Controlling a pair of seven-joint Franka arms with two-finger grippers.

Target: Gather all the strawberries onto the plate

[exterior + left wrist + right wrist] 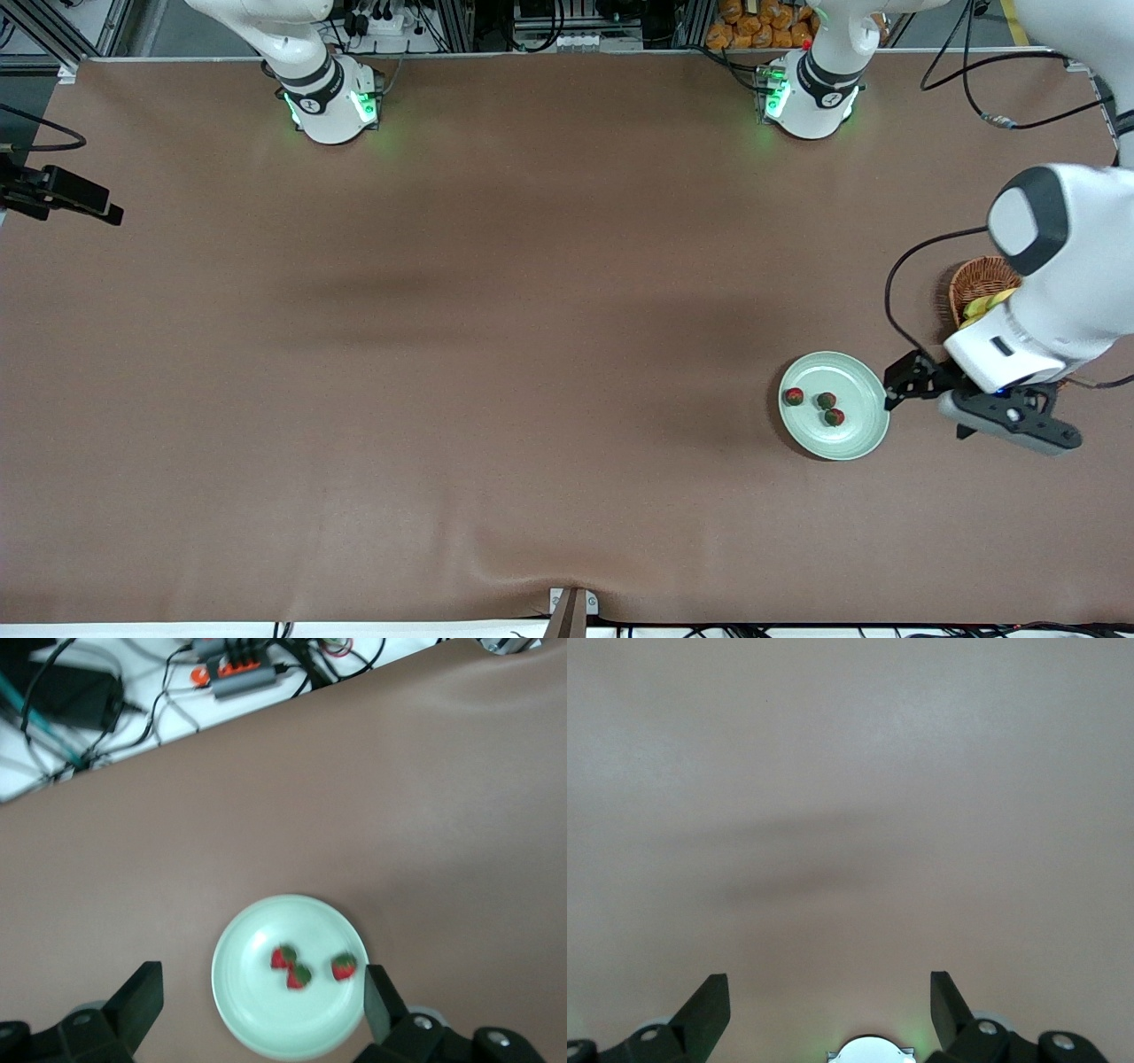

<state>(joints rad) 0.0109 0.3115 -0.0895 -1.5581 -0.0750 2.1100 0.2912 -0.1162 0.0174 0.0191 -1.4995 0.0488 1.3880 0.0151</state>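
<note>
Strawberries on plate, beside empty, spread left pincer

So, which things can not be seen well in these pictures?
- Basket, front view: the left arm covers most of it; the yellow contents cannot be identified.
- Right gripper, front view: partly cut off at the left edge; its wrist view shows the open fingers over bare table.
- Strawberries: too small for detail.

Red strawberries w/ green caps, mint plate, brown table.
</note>
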